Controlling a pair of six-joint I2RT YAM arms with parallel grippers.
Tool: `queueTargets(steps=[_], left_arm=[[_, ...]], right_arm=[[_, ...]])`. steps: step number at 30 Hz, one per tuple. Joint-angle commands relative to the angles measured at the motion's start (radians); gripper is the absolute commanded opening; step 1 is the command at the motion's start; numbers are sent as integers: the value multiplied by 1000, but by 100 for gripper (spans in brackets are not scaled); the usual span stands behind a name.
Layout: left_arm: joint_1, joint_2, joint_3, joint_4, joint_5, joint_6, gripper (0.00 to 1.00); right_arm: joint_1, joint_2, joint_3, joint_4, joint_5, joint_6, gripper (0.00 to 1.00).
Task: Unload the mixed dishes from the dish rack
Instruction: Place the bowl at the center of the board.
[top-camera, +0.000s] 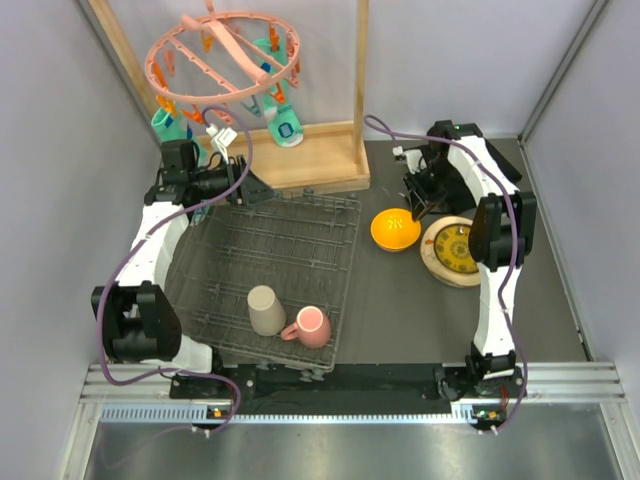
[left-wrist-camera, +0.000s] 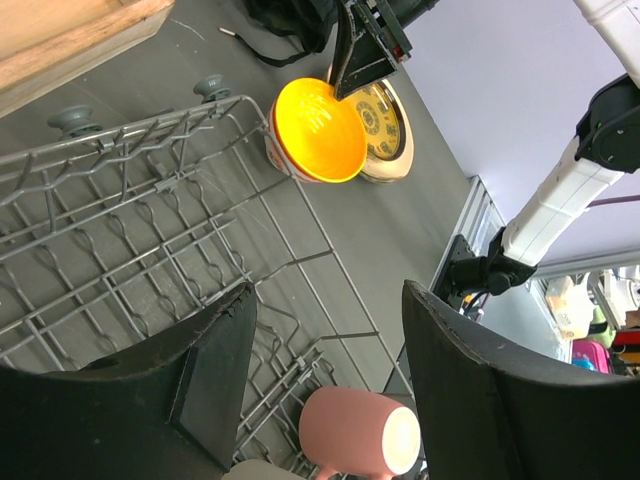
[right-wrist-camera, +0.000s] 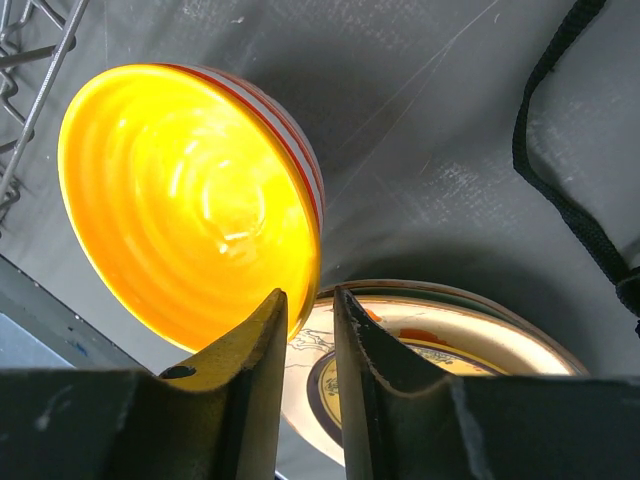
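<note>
Pink mug stands upside down, handle toward beige cup; left hand gapes empty.

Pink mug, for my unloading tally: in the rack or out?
In: the pink mug sits inside the rack, beside the cup.

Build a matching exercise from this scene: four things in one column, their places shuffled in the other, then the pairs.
Things
1. pink mug
2. orange bowl
3. patterned plate
4. peg hanger

Places
A. hanging from the wooden frame
B. between the dish rack and the plate
C. inside the dish rack
D. on the table, farthest right

Pairs: 1-C, 2-B, 3-D, 4-A
</note>
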Motion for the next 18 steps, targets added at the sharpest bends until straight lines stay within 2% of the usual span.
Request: queueTargets(steps=[1, 9, 12, 18], left_arm=[[5, -9, 30, 4, 24, 28, 64], [5, -17, 26, 6, 21, 25, 64], [3, -20, 24, -12, 5, 35, 64], [3, -28, 43, -133, -88, 172, 65]], right_arm=[[-6, -3, 38, -168, -18, -6, 26], [-6, -43, -14, -108, -18, 3, 27], [-8, -72, -45, -82, -18, 10, 31], [-5, -127, -94, -15, -16, 23, 38]])
